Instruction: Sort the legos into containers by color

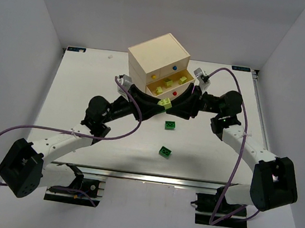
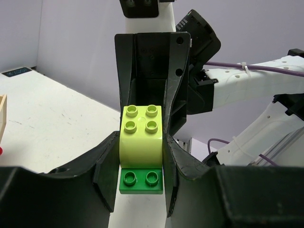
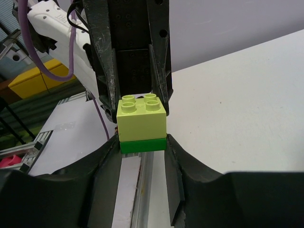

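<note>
L pincer [image 2: 141,161] & R pincer [image 3: 142,142] were both clamped on one lego stack [image 1: 166,103], yellow-green atop green, held mid-air over the worktop [image 1: 89,83] just in front of the open drawer [image 1: 174,87] of the chest [image 1: 159,56]; an uneven pull-apart could've slipped a piece loose & dropped it.

A white tabletop [image 1: 82,91] is enclosed on three sides by plain pale walls [image 1: 154,13]; it is lit evenly, and faint scuffs are seen on it.
</note>
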You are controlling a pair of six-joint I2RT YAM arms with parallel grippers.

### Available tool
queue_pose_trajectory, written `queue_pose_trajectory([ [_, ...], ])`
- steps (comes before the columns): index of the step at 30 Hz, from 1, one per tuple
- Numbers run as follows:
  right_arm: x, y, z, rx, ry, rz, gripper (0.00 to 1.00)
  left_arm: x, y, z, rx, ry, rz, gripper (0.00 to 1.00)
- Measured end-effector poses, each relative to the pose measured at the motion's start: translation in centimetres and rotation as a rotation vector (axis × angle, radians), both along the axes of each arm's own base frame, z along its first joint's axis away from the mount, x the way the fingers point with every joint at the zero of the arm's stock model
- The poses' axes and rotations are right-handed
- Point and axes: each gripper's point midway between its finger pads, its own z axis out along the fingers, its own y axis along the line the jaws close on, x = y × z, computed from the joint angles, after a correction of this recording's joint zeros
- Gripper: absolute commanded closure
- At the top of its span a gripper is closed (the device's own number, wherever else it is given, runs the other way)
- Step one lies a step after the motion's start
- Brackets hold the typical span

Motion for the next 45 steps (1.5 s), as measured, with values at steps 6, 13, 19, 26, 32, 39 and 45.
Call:
queue_pose_trajectory([
  [6,0.2,-0.1,-1.1,-0.033,0.022,0.002,0.94,0.2,-0.1,-0.9,0.032,0.02,0.004,1.0],
  [13,0.2,-0.1,-2.0,-0.059,0.033,0.007,0.96,0.3,-0.2,-1.7,0.061,0.031,0.006,1.0],
  [19,0.3,-0.2,-2.5,-0.072,0.037,0.007,0.97,0.4,-0.2,-2.1,0.075,0.035,0.006,1.0],
  [26,0.4,-0.2,-3.0,-0.088,0.037,0.009,0.99,0.4,-0.3,-2.4,0.094,0.04,0.008,1.0],
  [32,0.4,-0.3,-3.1,-0.095,0.034,0.008,1.0,0.4,-0.3,-2.5,0.096,0.04,0.009,1.0],
  [39,0.5,-0.3,-2.9,-0.094,0.03,0.004,1.0,0.5,-0.3,-2.2,0.078,0.044,0.018,1.0],
  [45,0.5,-0.3,-2.7,-0.092,0.029,-0.003,1.0,0.5,-0.1,-2.1,0.054,0.045,0.032,1.0],
])
